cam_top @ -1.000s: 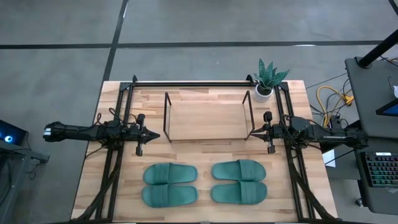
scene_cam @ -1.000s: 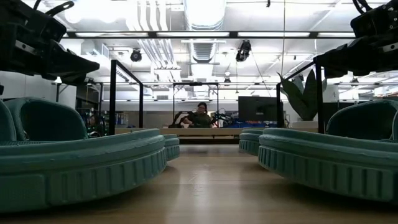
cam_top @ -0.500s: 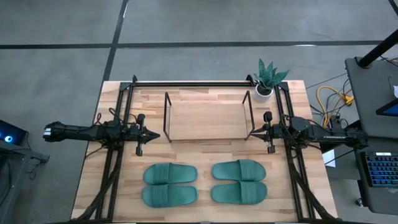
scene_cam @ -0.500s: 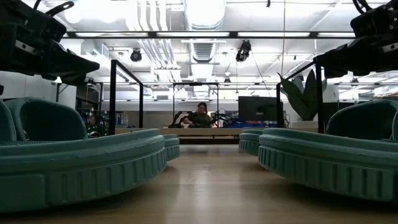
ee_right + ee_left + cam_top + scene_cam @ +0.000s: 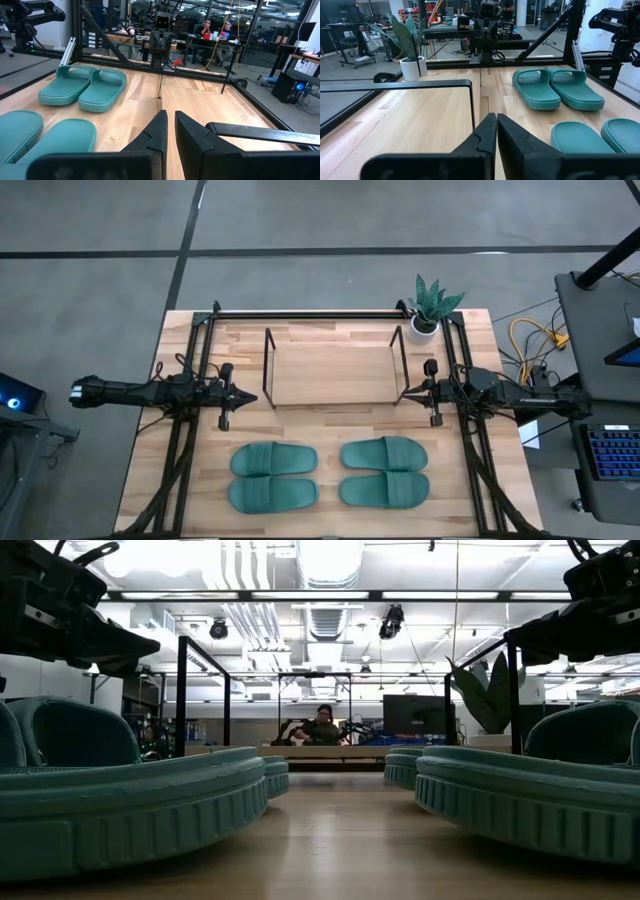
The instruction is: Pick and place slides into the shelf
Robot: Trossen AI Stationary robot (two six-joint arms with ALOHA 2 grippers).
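Observation:
Several teal-green slides lie soles down near the table's front edge, in a left pair [image 5: 274,477] and a right pair [image 5: 384,471]. The shelf [image 5: 333,370], thin black rods over a light wood base, stands behind them at the middle of the table. My left gripper [image 5: 252,396] hangs level and shut just left of the shelf, its fingertips [image 5: 496,122] closed together. My right gripper [image 5: 402,392] hangs level and shut just right of the shelf, its fingers [image 5: 171,120] nearly touching. Neither gripper holds anything. The low view shows the nearest slides [image 5: 130,800] [image 5: 530,800] close up.
A potted plant [image 5: 428,310] stands at the table's far right corner. Black frame rails [image 5: 190,430] [image 5: 470,440] run along both sides of the table and along its back. Bare wood lies between the shelf and the slides. A person [image 5: 322,726] sits far off in the room.

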